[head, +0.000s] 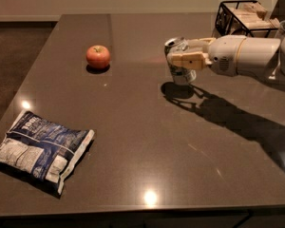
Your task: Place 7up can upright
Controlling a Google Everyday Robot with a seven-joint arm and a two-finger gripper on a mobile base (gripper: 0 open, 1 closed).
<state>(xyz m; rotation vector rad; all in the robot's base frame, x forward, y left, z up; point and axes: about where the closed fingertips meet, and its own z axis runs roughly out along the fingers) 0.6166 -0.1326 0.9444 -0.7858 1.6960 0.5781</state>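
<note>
The 7up can (179,73) is a small silver can with green and white markings, near upright with its top (175,42) showing, at the back middle-right of the dark table (142,141). Its base sits at or just above the tabletop, over its own shadow. My gripper (183,59) reaches in from the right on a white arm (244,55) and is shut on the can's upper half, its beige fingers (189,60) across the can's side.
A red apple (98,56) sits at the back left. A blue and white chip bag (40,149) lies at the front left. A black wire basket (244,17) with wooden blocks stands at the back right corner. The arm's shadow falls across the right side.
</note>
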